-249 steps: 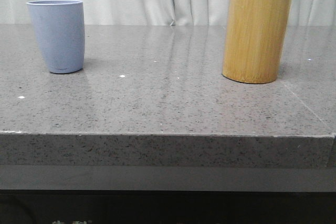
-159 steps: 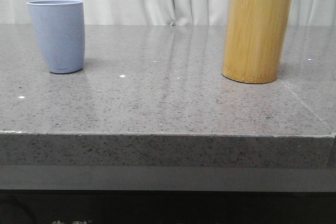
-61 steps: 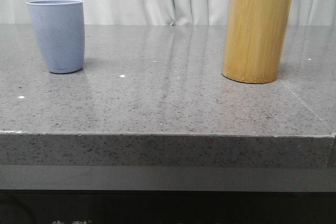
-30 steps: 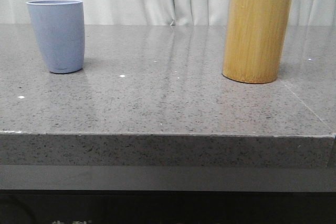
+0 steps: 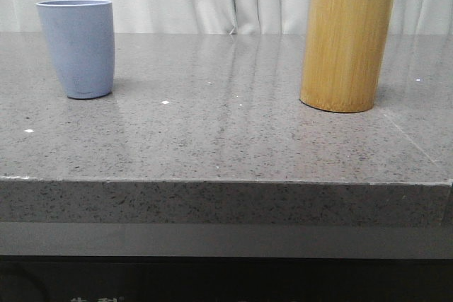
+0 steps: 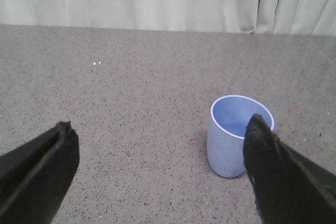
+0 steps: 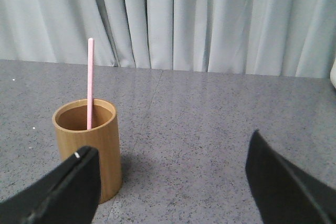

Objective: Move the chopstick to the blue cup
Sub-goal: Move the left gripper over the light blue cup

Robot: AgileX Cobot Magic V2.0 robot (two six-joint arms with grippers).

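Unchanged since earlier: chopstick (image 7: 90, 82) upright in bamboo holder (image 5: 345, 45), lower part hidden; blue cup (image 5: 77, 48) far left on desk (image 5: 226, 139); both fingers (image 6: 44, 169) (image 7: 283, 184) spread wide, empty.

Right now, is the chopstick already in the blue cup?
No, the chopstick stands inside the bamboo holder, and the blue cup looks empty in the left wrist view.

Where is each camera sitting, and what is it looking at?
Front view: low at the table's near edge, facing the curtain, seeing the blue cup and bamboo holder; no robot parts.
Left wrist view: above the table, looking down at the blue cup; both black fingers wide apart.
Right wrist view: facing the bamboo holder with the chopstick; fingers apart.
Each wrist view shares one container with the front view.
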